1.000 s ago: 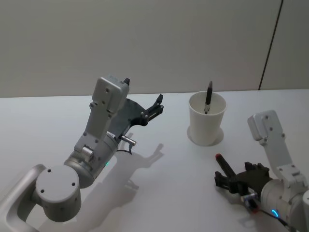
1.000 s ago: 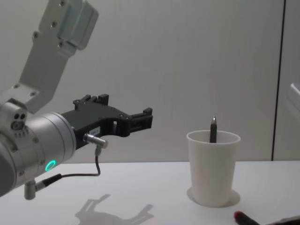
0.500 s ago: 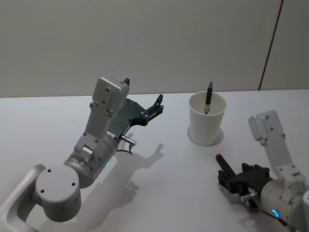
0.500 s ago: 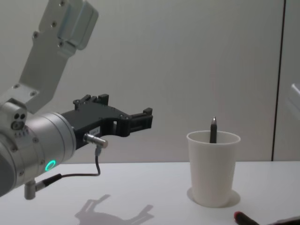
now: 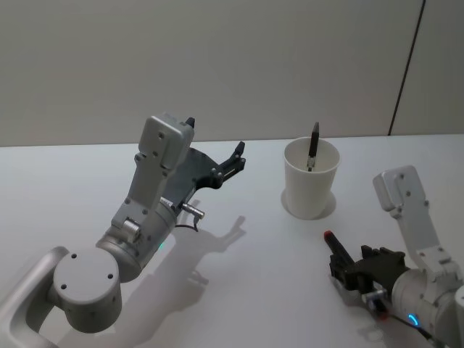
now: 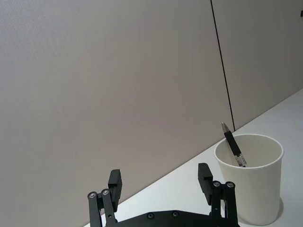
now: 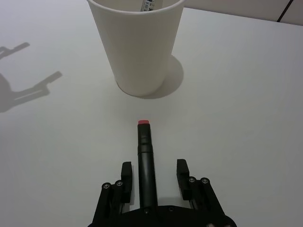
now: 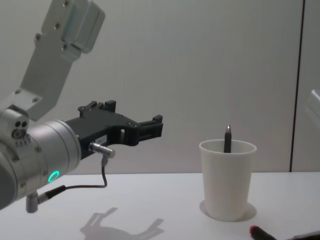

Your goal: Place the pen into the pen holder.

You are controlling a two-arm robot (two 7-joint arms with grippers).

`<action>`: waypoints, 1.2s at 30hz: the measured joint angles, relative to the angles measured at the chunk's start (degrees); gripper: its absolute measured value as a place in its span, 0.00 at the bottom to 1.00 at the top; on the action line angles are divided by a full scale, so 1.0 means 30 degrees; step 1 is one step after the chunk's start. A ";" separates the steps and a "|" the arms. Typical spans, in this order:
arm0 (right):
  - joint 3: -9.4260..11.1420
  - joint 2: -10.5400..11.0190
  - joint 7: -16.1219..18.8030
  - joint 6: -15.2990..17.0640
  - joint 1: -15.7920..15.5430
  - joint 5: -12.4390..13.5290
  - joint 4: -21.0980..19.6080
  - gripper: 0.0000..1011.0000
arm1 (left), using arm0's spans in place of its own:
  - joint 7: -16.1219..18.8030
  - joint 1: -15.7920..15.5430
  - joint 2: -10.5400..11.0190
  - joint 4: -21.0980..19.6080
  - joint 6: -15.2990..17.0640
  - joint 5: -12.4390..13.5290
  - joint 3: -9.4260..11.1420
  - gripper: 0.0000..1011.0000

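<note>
Pen (image 7: 145, 163) flat between spread right gripper (image 7: 152, 177) fingers (unclamped) | risk: rolls on closing | cup (image 5: 310, 177) tips | left gripper (image 6: 161, 182) wide, idle

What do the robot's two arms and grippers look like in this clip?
Both arms are silver-grey metal with rounded joints and boxy pale housings. Each carries a black two-fingered gripper, left and right. The left arm has a green ring light and thin dark cable; the right shows a blue light.

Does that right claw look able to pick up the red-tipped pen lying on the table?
Probably yes. The right claw is open and low at the table, with the red-tipped pen lying between its fingers. Nothing blocks it; the cup stands farther ahead.
</note>
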 joint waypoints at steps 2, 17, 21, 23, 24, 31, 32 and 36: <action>0.0004 0.0001 0.0039 -0.0034 -0.0012 -0.0017 0.0001 0.56 | 0.0000 0.0000 0.0000 0.0000 0.0000 0.0000 0.0000 0.99; 0.0021 0.0009 0.0293 -0.0201 -0.0078 -0.0162 -0.0031 0.21 | 0.0001 0.0000 0.0000 0.0000 0.0000 0.0000 -0.0001 0.99; 0.0024 0.0008 0.0312 -0.0234 -0.0085 -0.0178 -0.0042 0.17 | 0.0001 0.0000 0.0000 0.0000 0.0000 0.0000 0.0000 0.99; 0.0023 0.0008 0.0327 -0.0242 -0.0087 -0.0181 -0.0045 0.17 | 0.0001 0.0000 0.0000 0.0000 0.0000 0.0000 0.0000 0.99; 0.0021 0.0008 0.0342 -0.0249 -0.0091 -0.0185 -0.0047 0.17 | 0.0001 0.0001 0.0000 0.0000 0.0000 -0.0001 -0.0001 0.99; 0.0032 0.0003 0.0427 -0.0341 -0.0108 -0.0215 -0.0051 0.17 | 0.0001 0.0000 0.0000 -0.0001 0.0000 0.0000 -0.0001 0.99; 0.0037 0.0003 0.0450 -0.0396 -0.0113 -0.0214 -0.0052 0.17 | 0.0001 0.0000 0.0000 0.0000 0.0000 0.0000 -0.0001 0.99; 0.0101 0.0025 0.0629 -0.0812 -0.0161 -0.0165 -0.0086 0.17 | 0.0000 0.0000 0.0000 0.0000 0.0000 0.0000 0.0000 0.99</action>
